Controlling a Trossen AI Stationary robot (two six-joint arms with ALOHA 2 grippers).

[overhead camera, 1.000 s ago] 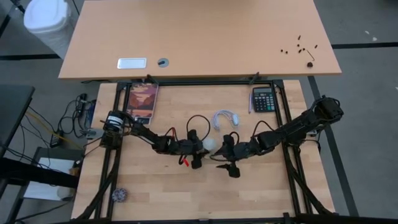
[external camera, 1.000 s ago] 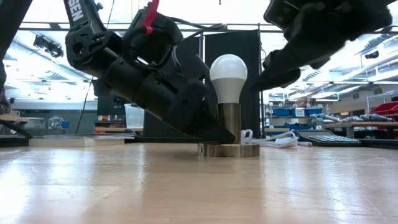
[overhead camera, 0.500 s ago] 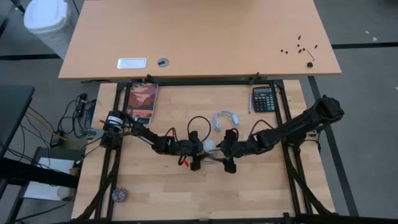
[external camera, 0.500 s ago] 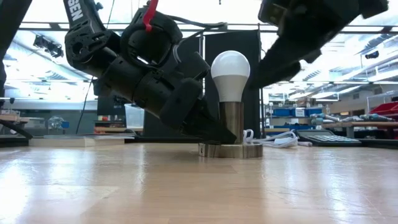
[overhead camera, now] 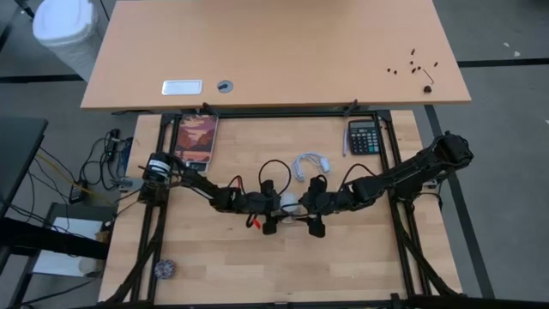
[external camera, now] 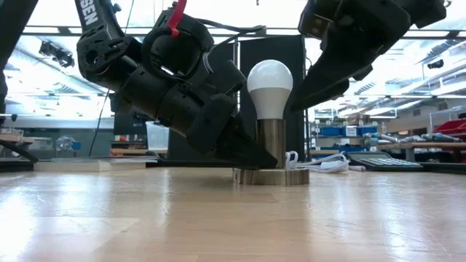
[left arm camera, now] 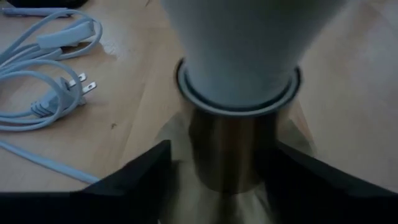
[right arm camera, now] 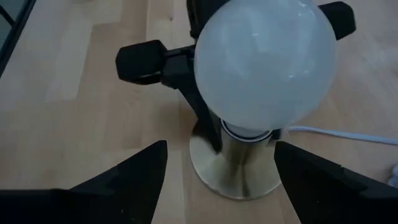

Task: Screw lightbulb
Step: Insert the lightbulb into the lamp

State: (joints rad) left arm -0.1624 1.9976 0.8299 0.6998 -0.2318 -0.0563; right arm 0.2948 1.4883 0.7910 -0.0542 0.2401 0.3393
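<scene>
The white lightbulb stands upright with its screw base in the silvery socket, which rests by its round disc base on the wooden table. My left gripper is low at the socket's left side, open around its metal stem. My right gripper is open just right of the bulb. In the right wrist view its fingers stand apart on either side of the bulb and touch nothing. My left gripper has the socket's metal stem between its two parted fingers, low down, just above the disc base. The fingers come slanting down from the table's left. The socket stands upright on the table with the bulb on top.
The socket's white cord and plug lie coiled just behind the bulb. A calculator lies at the far right and a book at the far left. A small round object lies near the front left corner.
My right gripper has moved only a little and stays just right of the bulb, with its fingers still apart. The bulb and socket stand as before, and my left gripper is opening.
</scene>
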